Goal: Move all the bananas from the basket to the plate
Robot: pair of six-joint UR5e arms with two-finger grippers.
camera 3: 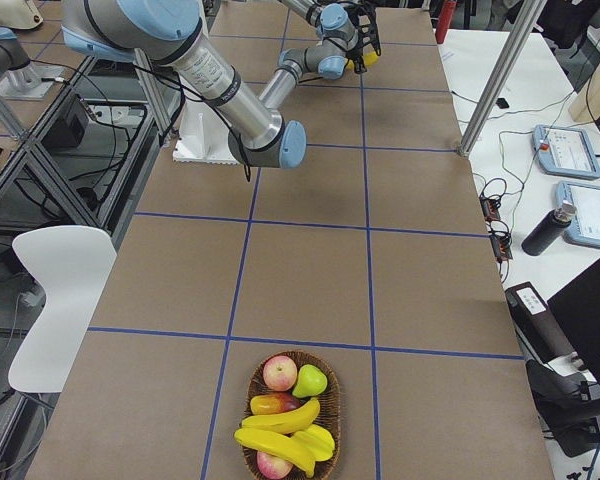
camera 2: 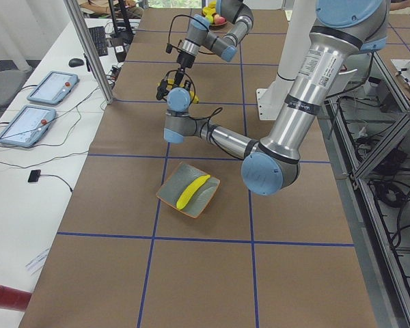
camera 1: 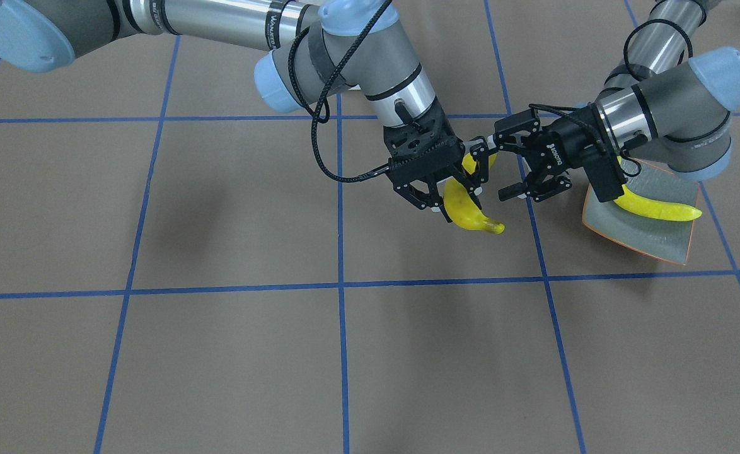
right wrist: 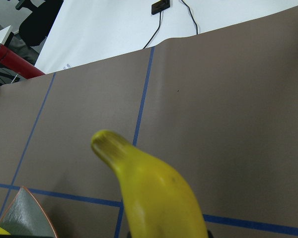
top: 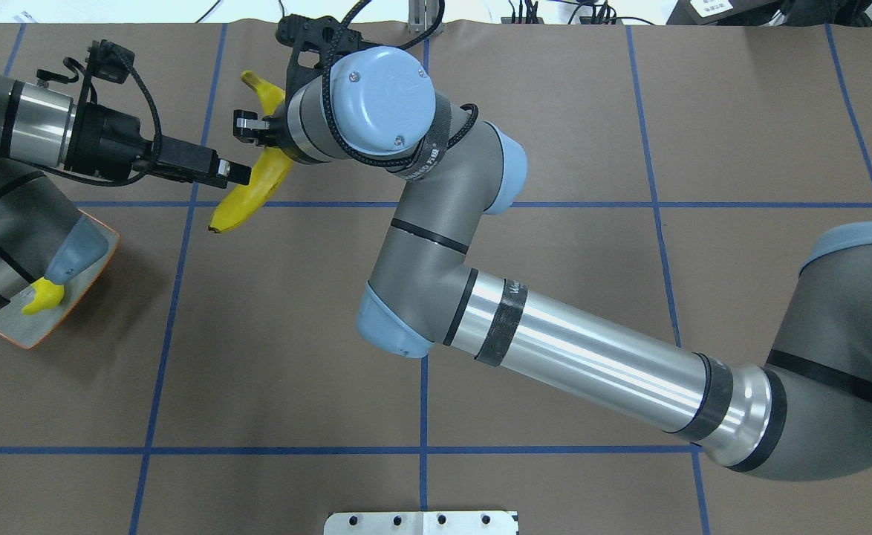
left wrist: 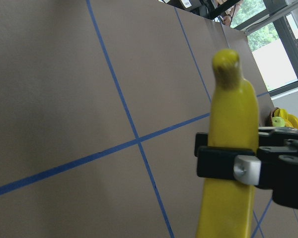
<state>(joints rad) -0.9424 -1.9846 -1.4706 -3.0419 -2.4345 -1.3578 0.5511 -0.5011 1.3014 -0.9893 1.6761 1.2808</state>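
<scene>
Over the table, right gripper [camera 1: 452, 200]: is pinching the held banana [camera 1: 472, 217] around its middle, fingers pressing in from both sides; banana is hanging clear of the surface.
held banana: lower end is poking toward the operators' side and the upper end is pointing at the left gripper [camera 1: 495, 171]. In the left wrist view it is standing upright right of centre, with a right-gripper finger [left wrist: 228, 166] crossing it.
left gripper: is sitting with its fingers spread wide, coming in sideways at the banana's upper end. That end is lying just beside one fingertip; cannot tell whether it is touching.
plate [camera 1: 635, 238]: is resting on the table [camera 1: 219, 353] under the left arm's wrist, part of it hidden by the arm.
plate banana [camera 1: 660, 209]: is lying across the plate, one end running under the left wrist hardware.
basket [camera 3: 332, 400]: is sitting at the table end on the robot's right, well apart from the plate and both grippers.
basket bananas [camera 3: 280, 445]: at least two are lying in the basket's near half, overlapping each other.
other fruit [camera 3: 280, 373]: red and green pieces are sharing the basket, touching the bananas.
table: brown surface with a blue tape grid is running under everything.
</scene>
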